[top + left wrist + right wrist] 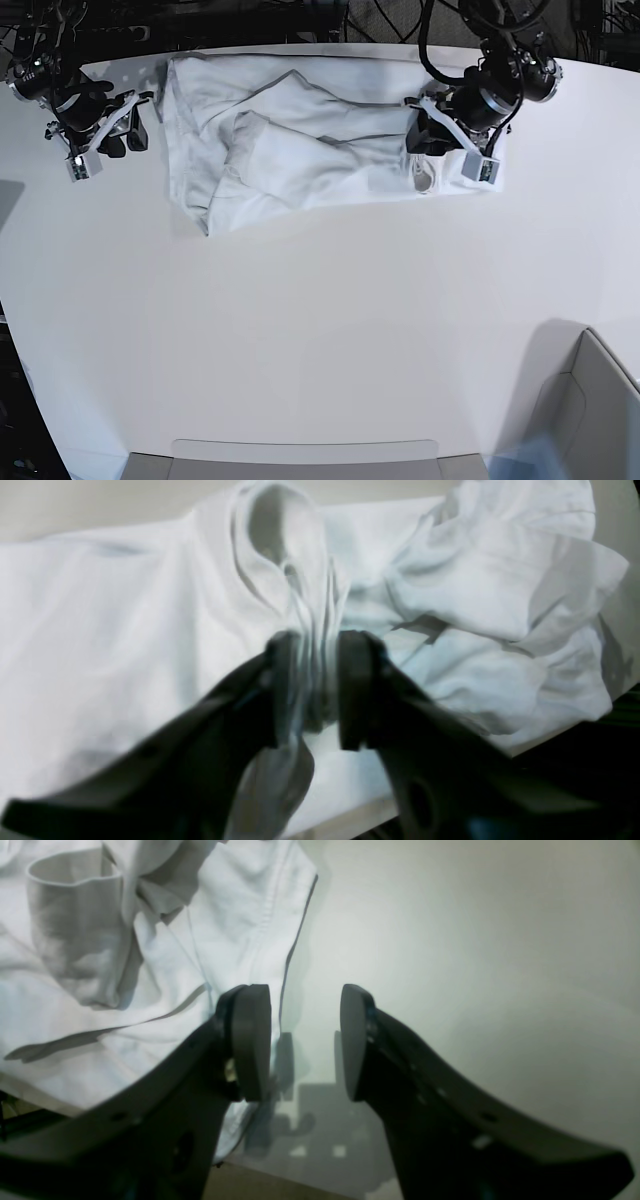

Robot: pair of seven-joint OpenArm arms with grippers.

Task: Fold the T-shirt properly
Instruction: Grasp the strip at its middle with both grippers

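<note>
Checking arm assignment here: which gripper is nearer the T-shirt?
Left. The left gripper has T-shirt cloth bunched between its jaws; the right gripper hangs open over bare table beside the shirt's edge.

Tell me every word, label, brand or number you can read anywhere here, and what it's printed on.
None: no text can be read in any view.
T-shirt: plain white, no print; no tag shows.
Table: bare white, no markings.
Small light modules on both arms: too small to tell whether they carry any writing.
Black fingers: no lettering seen.
</note>
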